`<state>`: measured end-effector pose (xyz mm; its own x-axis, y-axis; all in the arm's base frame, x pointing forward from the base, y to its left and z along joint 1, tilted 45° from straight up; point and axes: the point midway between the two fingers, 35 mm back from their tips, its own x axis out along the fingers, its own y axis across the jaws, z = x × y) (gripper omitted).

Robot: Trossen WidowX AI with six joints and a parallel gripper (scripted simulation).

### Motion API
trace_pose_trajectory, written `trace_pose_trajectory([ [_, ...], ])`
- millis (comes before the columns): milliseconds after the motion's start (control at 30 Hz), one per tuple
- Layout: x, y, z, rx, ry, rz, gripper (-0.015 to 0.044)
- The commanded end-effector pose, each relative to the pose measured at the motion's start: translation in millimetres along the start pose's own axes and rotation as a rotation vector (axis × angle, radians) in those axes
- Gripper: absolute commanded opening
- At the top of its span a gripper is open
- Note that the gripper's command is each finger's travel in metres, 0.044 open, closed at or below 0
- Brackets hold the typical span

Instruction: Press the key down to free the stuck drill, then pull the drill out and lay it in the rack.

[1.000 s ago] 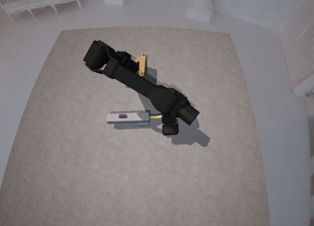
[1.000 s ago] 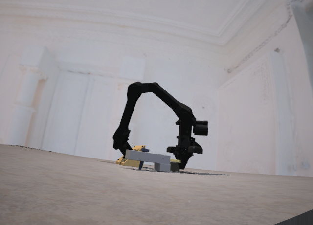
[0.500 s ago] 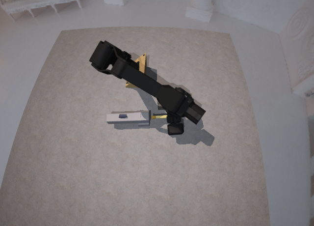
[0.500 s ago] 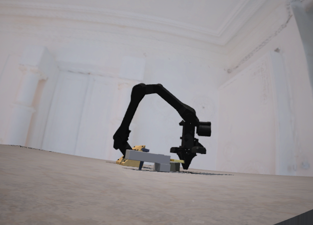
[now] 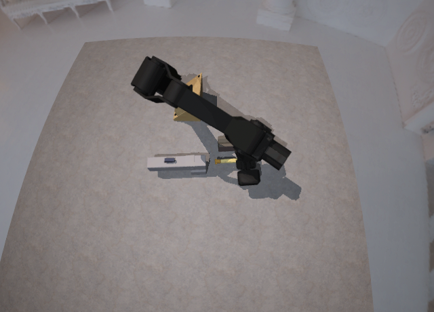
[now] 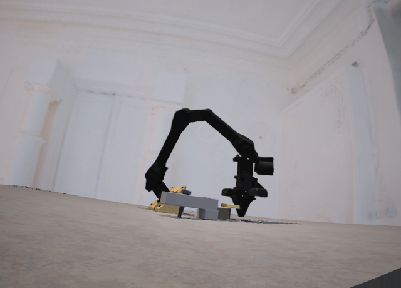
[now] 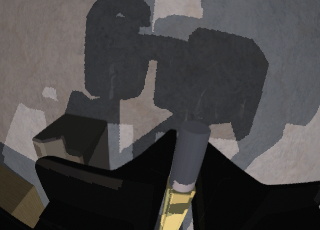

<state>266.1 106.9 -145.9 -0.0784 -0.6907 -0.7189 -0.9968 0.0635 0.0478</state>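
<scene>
Black hand (image 6: pixel 242 210); yellow-grey drill (image 7: pixel 179 198); grey block (image 5: pixel 175 162); mottled beige mat (image 5: pixel 105 231).

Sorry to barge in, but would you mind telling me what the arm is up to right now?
The black robot arm's gripper has its fingers shut on the slim yellow-and-grey drill. The drill is held level just above the table, its tip clear of the long light-grey block it was stuck in. The small dark-blue key sits on top of that block. A low brownish rack lies beside the gripper, with no drill in it yet.
</scene>
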Motion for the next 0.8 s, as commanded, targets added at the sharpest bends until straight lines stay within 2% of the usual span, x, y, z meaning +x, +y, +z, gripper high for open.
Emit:
trace_pose_trajectory([
  [0, -3.3, 0.0, -0.2, 0.006, -0.007, 0.000, 0.0000],
  [767, -11.3, 1.1, -2.9, 0.006, -0.007, 0.000, 0.0000],
])
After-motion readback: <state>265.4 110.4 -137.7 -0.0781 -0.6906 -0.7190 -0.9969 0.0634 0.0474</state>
